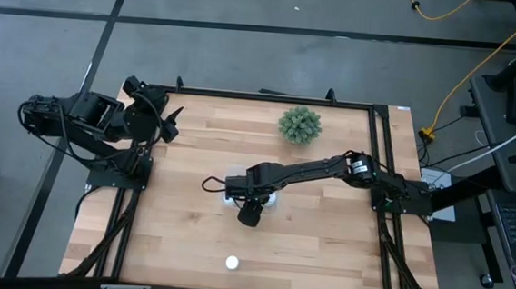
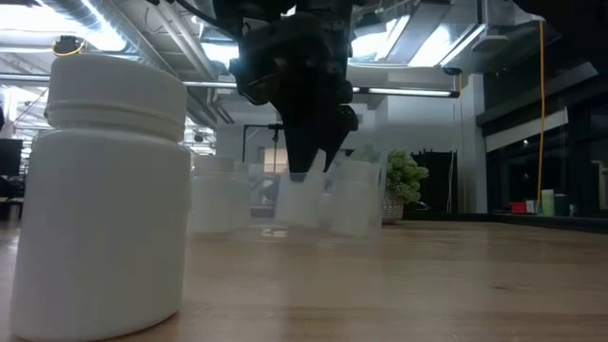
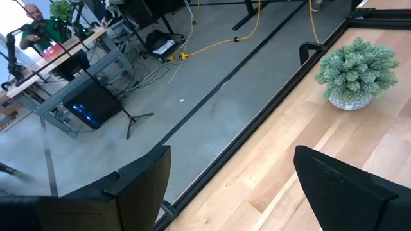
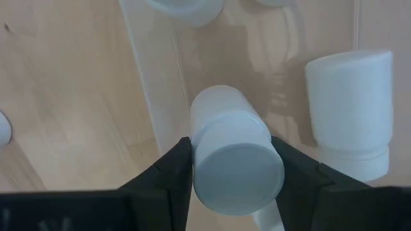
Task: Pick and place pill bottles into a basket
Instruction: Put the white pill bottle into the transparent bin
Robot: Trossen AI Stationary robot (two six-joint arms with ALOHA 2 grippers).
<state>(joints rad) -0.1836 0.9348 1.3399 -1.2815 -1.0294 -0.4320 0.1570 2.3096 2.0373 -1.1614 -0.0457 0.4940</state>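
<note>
My right gripper [image 1: 249,212] is over the clear basket [image 1: 273,199] at the table's middle and is shut on a white pill bottle [image 4: 234,154]. In the low view the gripper [image 2: 309,171] points down into the basket [image 2: 256,214]. Other bottles stand in the basket [image 4: 350,109], [image 4: 186,6]. One loose bottle [image 1: 231,263] stands on its base near the table's near edge, and it looms large in the low view [image 2: 104,190]. My left gripper [image 1: 170,125] waits open at the table's far left corner [image 3: 231,186]. My right gripper pinches the bottle at its cap end [image 4: 239,172] between its two fingers [image 4: 170,173], one on each side. The fingers come from above, pointing down. The bottle stands upright inside the basket, close to one wall [image 4: 151,83]; whether its base rests on the floor I cannot tell.
A green spiky plant [image 1: 299,125] in a small pot stands at the table's far side, right of the middle. A black frame [image 1: 376,153] runs round the table. Bare wood lies between the basket and the loose bottle.
</note>
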